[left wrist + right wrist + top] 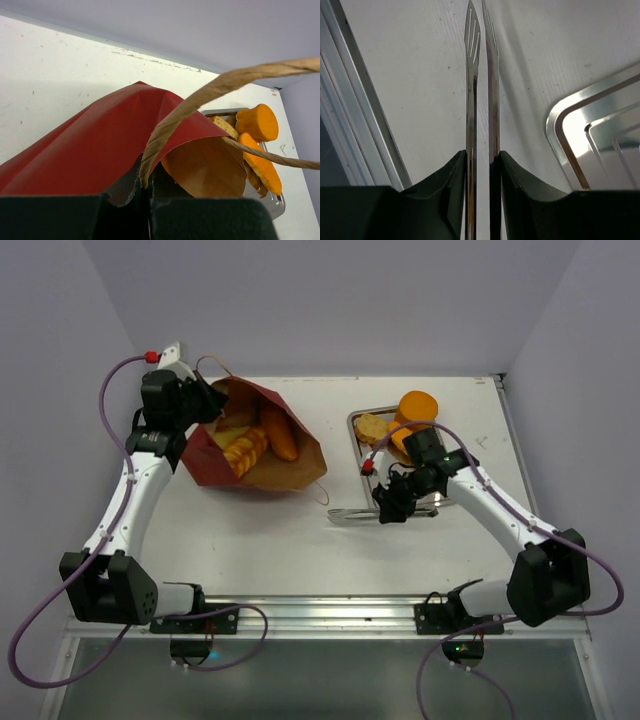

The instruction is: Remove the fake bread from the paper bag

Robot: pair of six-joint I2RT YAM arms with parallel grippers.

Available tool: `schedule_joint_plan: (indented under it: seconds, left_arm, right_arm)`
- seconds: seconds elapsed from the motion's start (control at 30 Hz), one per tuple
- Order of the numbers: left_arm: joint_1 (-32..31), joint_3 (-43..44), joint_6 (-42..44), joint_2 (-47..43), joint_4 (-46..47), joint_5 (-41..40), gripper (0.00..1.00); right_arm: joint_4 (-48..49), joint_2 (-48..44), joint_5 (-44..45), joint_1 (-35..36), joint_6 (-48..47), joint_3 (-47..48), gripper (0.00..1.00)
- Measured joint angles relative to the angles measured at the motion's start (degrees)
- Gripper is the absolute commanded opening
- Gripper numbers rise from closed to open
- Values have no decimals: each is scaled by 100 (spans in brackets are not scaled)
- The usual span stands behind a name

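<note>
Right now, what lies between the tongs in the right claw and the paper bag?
Top view: only bare table lies between the tongs in the right claw and the paper bag, apart from the bag's loop handle trailing off its corner.

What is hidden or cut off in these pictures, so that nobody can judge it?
Bread count in the paper bag: top view, its walls cover part of the fake bread.
Bag's inside: left wrist view, red paper blocks it.
The tray: right wrist view, cut by the frame edge.
</note>
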Motion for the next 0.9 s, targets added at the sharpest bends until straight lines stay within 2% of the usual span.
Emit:
schedule_joint_plan:
  seconds: [0.27, 0.5, 0.7, 0.77, 0.8, 0.83, 0.9]
  left_arm:
    - [188, 133, -35, -13, -59, 28, 0]
    - [197, 133, -70, -11, -59, 63, 0]
    - [203, 85, -85, -11, -50, 87, 0]
    - [205, 31, -85, -9, -48, 98, 0]
    - [210, 0, -85, -11, -48, 103, 0]
    - [214, -17, -85, -4, -52, 107, 0]
    - [232, -44, -85, 13, -48, 118, 0]
  right_arm:
    - [1526, 271, 348, 896, -348, -944, 36]
    - [2564, 1093, 881, 1589, -332, -1095, 39]
    - [2970, 1558, 1268, 1952, -179, -990, 52]
    - [2966, 1600, 1340, 1956, -160, -922, 61]
    - [2964, 1613, 1375, 1956, -173, -898, 63]
    - [2955, 1622, 1386, 1956, -216, -881, 71]
    - [2931, 1620, 1392, 1952, -315, -876, 73]
